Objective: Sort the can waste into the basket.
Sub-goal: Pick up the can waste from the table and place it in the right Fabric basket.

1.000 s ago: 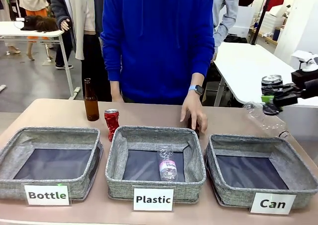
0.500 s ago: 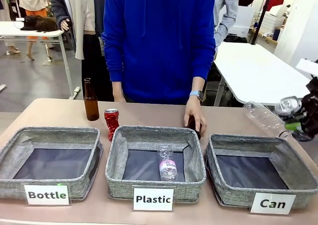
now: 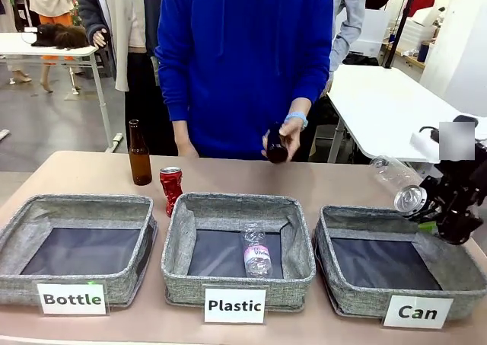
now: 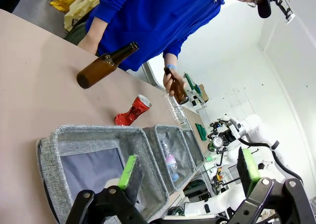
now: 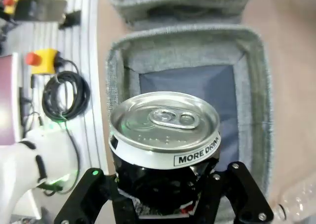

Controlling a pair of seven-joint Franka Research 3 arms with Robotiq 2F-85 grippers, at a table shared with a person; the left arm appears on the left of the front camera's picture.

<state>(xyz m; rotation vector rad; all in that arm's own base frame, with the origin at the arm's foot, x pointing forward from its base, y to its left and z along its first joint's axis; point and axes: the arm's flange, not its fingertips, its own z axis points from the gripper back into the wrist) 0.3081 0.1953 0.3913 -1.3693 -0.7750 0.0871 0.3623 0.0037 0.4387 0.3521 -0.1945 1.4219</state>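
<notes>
Can (image 3: 410,199) gripped by right end effector (image 3: 426,214), lowered to basket (image 3: 358,215) rim; left end effector (image 4: 189,165) agape.

black fingers (image 4: 130,173) carry green pads (image 4: 248,163), and the person (image 3: 243,63) wears a blue hoodie.

Tan worktable (image 3: 84,174), foreground. White table (image 3: 380,105), behind it to the right. Second white table (image 3: 38,46), behind it far left. Grey floor (image 3: 46,124) beyond it.
</notes>
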